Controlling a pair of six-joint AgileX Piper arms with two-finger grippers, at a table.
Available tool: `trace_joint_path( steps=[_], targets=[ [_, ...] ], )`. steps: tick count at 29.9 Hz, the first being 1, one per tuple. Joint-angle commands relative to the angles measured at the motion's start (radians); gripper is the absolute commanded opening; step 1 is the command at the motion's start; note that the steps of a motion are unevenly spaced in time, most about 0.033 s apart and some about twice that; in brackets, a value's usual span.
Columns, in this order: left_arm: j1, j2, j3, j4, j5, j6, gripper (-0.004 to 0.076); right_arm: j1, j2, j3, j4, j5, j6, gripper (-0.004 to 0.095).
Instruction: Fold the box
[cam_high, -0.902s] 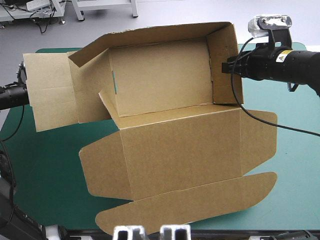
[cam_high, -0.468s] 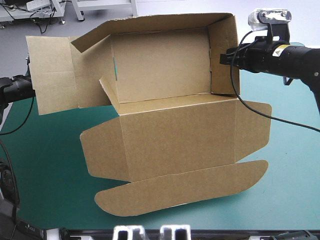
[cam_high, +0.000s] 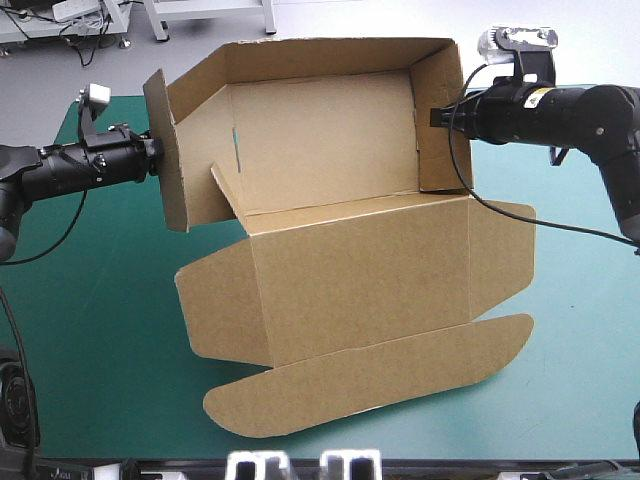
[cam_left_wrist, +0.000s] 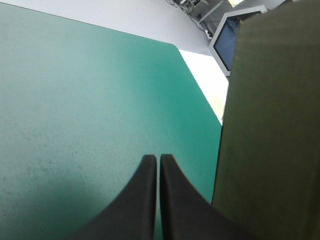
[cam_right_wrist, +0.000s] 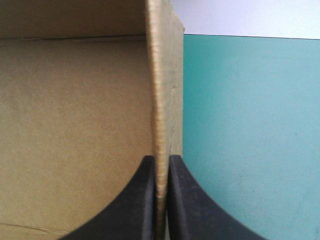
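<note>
The box (cam_high: 350, 250) stands mid-table on the teal-green cover (cam_high: 90, 300), walls raised toward 12 o'clock, lid flat toward 6 o'clock; my right gripper (cam_right_wrist: 161, 167) is clamped on the edge of the 3 o'clock wall, board between its fingers; my left gripper (cam_left_wrist: 152, 165) is closed and empty, beside the outer face of the 9 o'clock wall. I judge the board light, stiff, springy at creases; hold wall edges near a corner, not mid-panel.

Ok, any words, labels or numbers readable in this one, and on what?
Nothing can be read.
Box: plain brown board, no print on the faces that show.
Yellow label on the right arm: too small to read.
</note>
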Motion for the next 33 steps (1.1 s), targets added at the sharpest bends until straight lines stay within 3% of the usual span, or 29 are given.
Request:
trace_joint_path(
  steps=[1, 8, 33],
  targets=[
    [-0.011, -0.050, -0.031, -0.083, 0.089, -0.006, 0.0015, -0.002, -0.032, -0.030, 0.052, -0.075, -0.005, -0.0013],
    [-0.011, -0.077, -0.031, -0.081, 0.089, -0.022, 0.0013, -0.002, -0.022, -0.030, 0.001, -0.077, 0.003, -0.0013],
    [-0.011, -0.167, -0.031, -0.042, 0.085, -0.098, 0.0010, -0.002, 0.032, -0.030, 0.029, -0.091, -0.001, -0.0013]
  ],
)
